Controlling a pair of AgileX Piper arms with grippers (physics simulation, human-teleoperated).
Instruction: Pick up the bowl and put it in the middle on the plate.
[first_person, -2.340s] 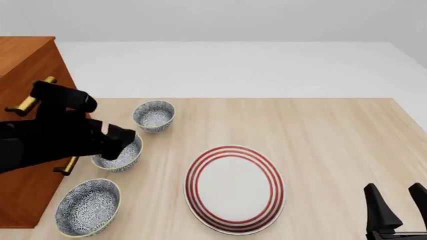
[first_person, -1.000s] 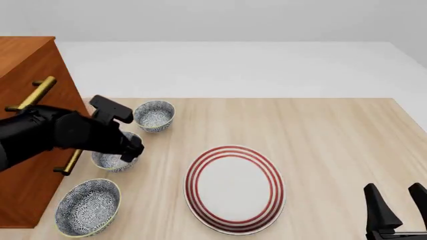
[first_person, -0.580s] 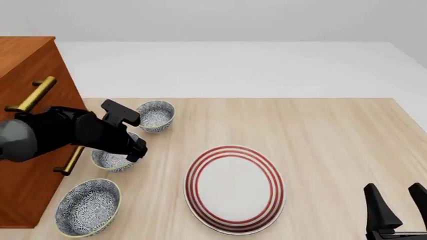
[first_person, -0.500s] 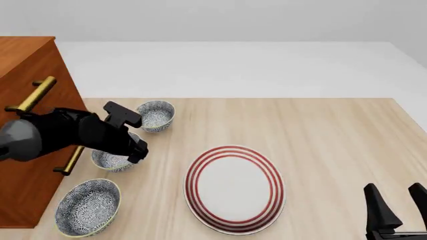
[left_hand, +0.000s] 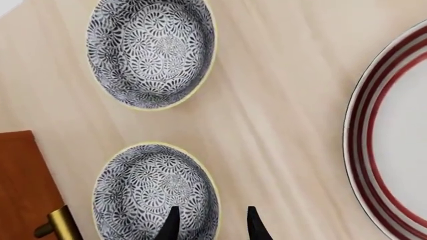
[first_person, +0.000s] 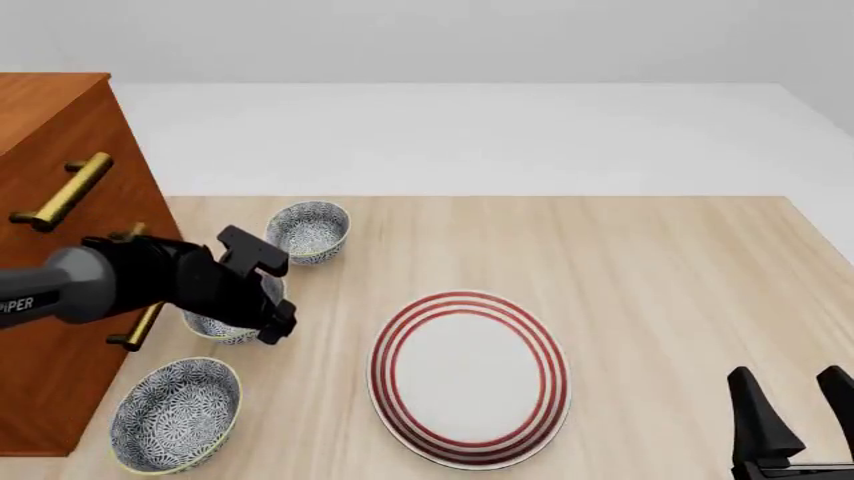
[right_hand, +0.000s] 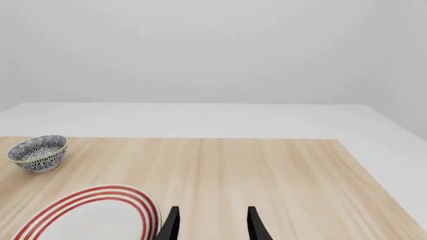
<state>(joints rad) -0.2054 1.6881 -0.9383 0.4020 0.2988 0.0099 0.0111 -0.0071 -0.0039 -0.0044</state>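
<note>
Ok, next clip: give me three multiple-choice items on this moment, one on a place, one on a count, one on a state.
1. Where is the left gripper?
A. over the plate
B. at the middle patterned bowl's rim
C. at the cabinet handle

2. How many blue-grey floral bowls are on the table?
A. two
B. three
C. four

3. What lies on the red-ringed plate?
A. nothing
B. a bowl
C. a gripper

Answers: 1 B, in the left wrist view one of the fingers is inside the middle bowl and the other outside its wall. 2 B, the front view shows a far bowl, the middle one and a near bowl. 3 A, its white centre is bare.
</note>
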